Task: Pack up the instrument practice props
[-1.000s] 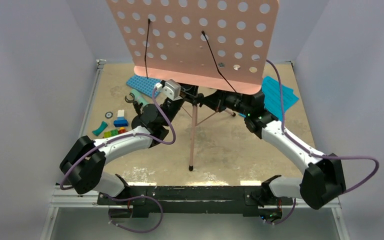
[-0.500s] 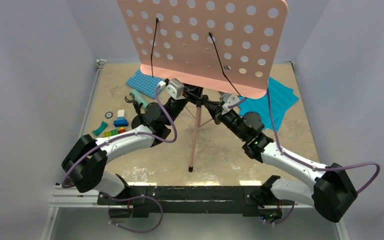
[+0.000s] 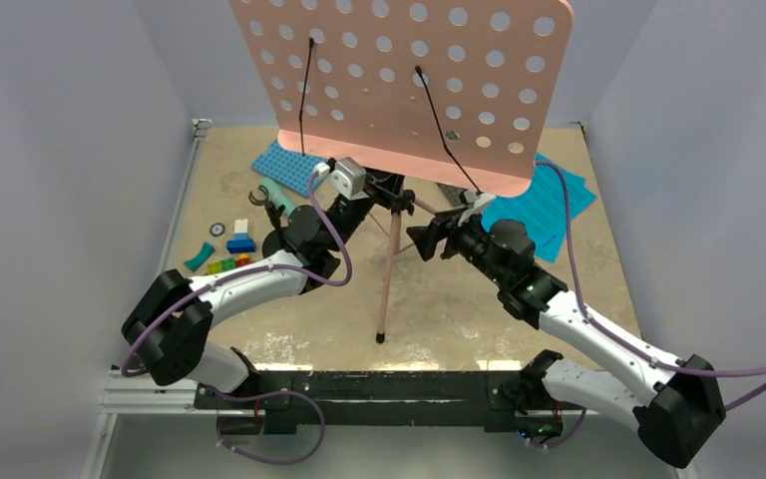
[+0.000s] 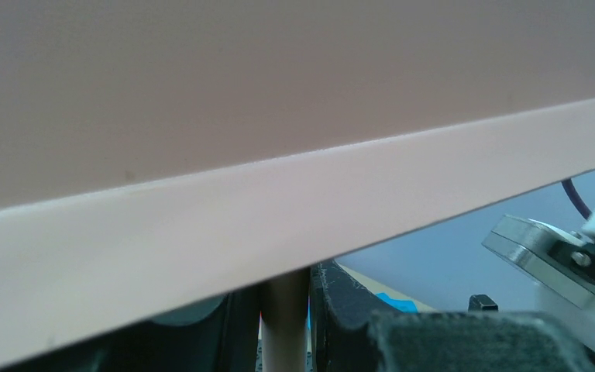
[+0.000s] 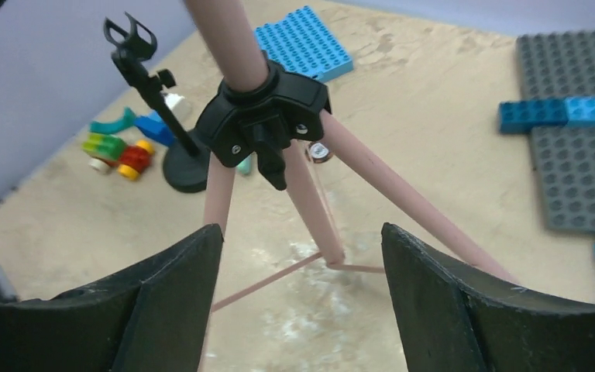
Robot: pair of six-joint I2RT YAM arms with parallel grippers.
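Mid-table, my left gripper (image 3: 387, 190) is clamping the upright stand (image 3: 409, 160) just under its board, while my right gripper (image 3: 422, 242) is hanging wide open beside it.

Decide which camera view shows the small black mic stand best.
Right wrist: the mic stand shows large, clip to round base. Top external shows it small, beside the left arm. Left wrist misses it.
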